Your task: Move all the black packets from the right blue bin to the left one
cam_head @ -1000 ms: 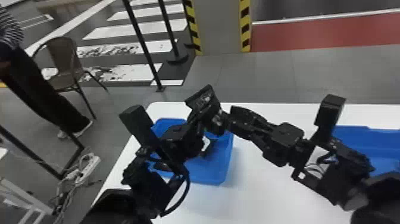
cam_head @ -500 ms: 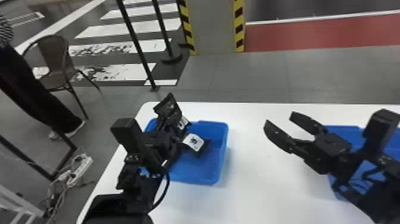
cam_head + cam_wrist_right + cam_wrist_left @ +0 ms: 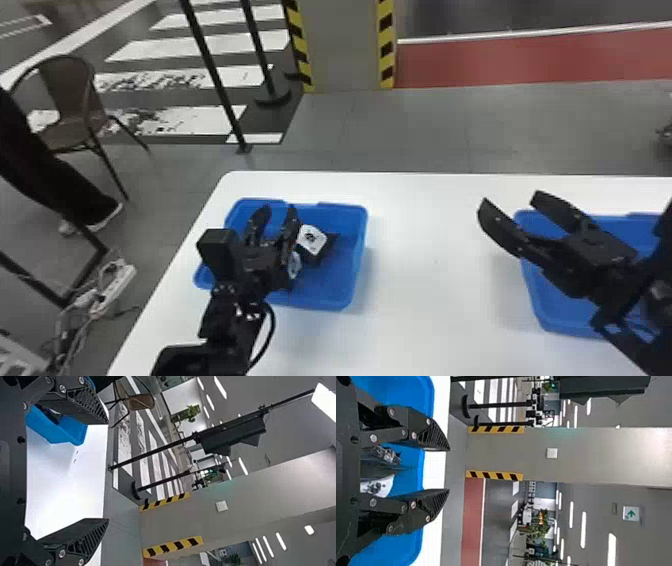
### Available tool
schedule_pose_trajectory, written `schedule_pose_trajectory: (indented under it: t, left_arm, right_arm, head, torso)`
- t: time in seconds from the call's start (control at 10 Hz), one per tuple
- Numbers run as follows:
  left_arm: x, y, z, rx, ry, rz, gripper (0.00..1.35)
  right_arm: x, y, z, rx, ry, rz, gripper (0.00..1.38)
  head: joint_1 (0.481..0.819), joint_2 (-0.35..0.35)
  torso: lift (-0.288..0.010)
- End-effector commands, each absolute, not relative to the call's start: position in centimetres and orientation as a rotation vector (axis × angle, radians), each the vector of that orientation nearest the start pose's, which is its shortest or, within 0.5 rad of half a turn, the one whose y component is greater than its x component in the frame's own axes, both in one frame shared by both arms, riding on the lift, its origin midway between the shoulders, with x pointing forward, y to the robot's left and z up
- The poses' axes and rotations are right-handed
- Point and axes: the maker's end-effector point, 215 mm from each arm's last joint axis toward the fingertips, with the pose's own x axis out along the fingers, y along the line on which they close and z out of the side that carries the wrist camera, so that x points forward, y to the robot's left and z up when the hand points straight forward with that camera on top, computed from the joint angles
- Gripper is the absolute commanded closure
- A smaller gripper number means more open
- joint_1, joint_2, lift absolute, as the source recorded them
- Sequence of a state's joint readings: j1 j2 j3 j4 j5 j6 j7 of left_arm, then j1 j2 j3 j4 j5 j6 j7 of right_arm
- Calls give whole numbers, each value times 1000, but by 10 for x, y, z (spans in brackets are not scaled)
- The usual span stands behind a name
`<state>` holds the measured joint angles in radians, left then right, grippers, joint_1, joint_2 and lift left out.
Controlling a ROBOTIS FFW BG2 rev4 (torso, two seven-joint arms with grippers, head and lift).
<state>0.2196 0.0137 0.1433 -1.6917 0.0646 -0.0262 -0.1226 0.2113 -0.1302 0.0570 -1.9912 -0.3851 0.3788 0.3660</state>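
"Report, starting with the largest item."

"White surface (image 3: 425,310), extending under and around the left blue bin (image 3: 327,285). The right blue bin (image 3: 555,315) stands well apart, to the left bin's right, partly covered by the right arm."

"Grippers?"

"Left gripper (image 3: 278,207): over the left blue bin, two fingers parted. Right gripper (image 3: 510,198): to the right of the left blue bin, fingers spread wide."

"And the packets?"

"One black packet (image 3: 321,250) with a white label (image 3: 311,239) lies inside the left blue bin, near the left gripper's fingers. Another labelled packet (image 3: 294,265) in that bin is partly hidden by the gripper; full count cannot be determined."
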Motion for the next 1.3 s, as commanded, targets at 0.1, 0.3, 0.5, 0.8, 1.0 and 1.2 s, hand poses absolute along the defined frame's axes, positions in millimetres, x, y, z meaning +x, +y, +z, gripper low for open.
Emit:
schedule_pose_trajectory:
  t: [0.1, 0.3, 0.5, 0.8, 1.0, 1.2]
  left_arm:
    - [523, 274, -356, -74, -41, -15, 45]
    - [521, 265, -349, -109, -64, -50, 61]
    - [520, 259, -347, -119, -63, -71, 59]
    - [521, 257, -345, -119, -63, -75, 59]
    - [522, 256, -344, -119, -63, -79, 59]
    - [522, 255, -342, -116, -65, -81, 61]
  right_arm:
    - [471, -160, -316, 169, 240, 347, 160]
    - [441, -207, -376, 104, 525, 215, 157]
    - [448, -286, -425, 53, 701, 44, 167]
    - [473, -347, -453, 52, 819, -81, 167]
    - [478, -361, -476, 70, 912, -104, 167]
    - [478, -370, -490, 76, 966, -127, 167]
  head:
    - [695, 168]
    - [695, 122]
    - [695, 50]
    - [695, -57]
    - [695, -100]
    - [695, -115]
  torso:
    - [-110]
    - [-110]
    - [-110]
    - [-110]
    - [-110]
    - [-110]
